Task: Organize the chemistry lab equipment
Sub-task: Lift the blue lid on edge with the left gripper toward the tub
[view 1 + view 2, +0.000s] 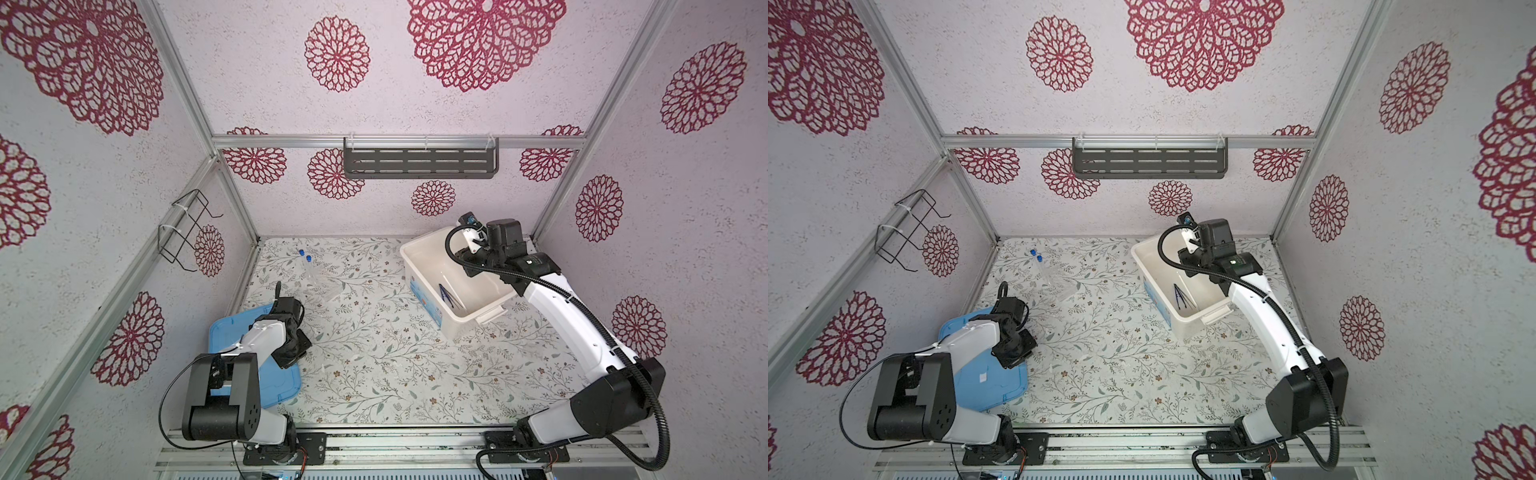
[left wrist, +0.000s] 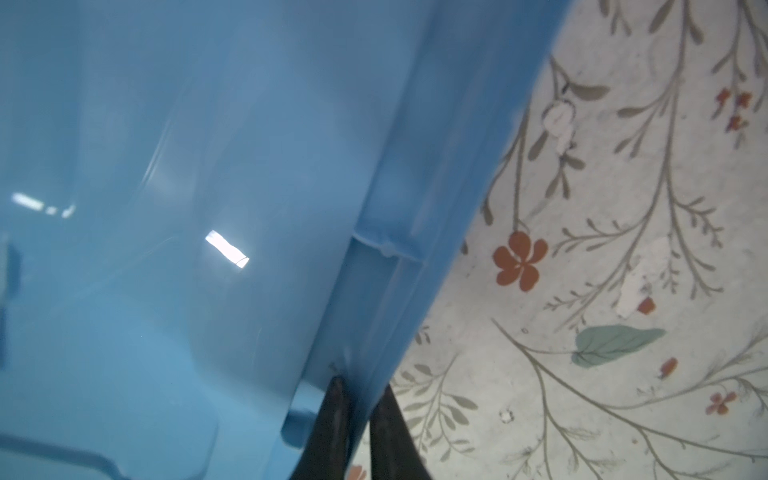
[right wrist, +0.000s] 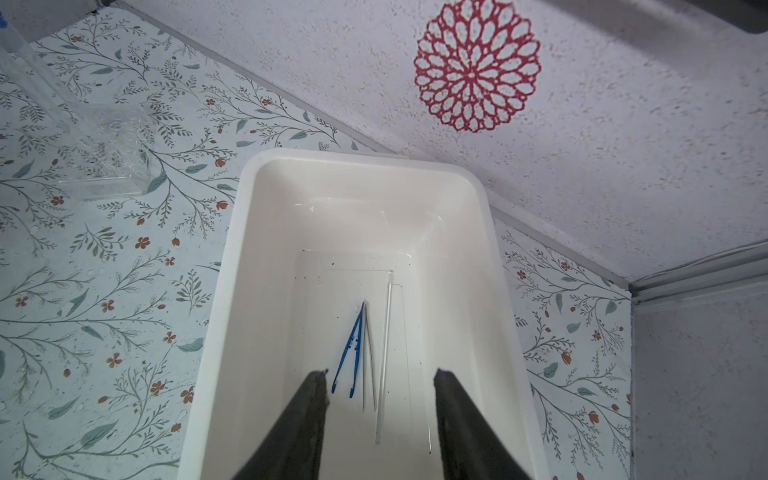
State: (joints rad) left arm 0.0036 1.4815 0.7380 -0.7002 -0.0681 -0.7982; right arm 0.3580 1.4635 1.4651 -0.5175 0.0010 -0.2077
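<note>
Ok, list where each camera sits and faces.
Top views: high at front, looking down on table; left arm and right arm show.
Left wrist: on left arm, close over blue lid; left tool pinches its rim.
Right wrist: on right arm, above white tub; right tool open.
Shared: tub and blue tweezers, top and right wrist.

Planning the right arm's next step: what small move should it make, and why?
Probably swing the open, empty right gripper from the white tub toward the two blue-capped tubes. The blue tweezers, silvery tool and thin rod already lie inside; the tubes lie out on the table, and the left gripper is shut on the blue lid.
</note>
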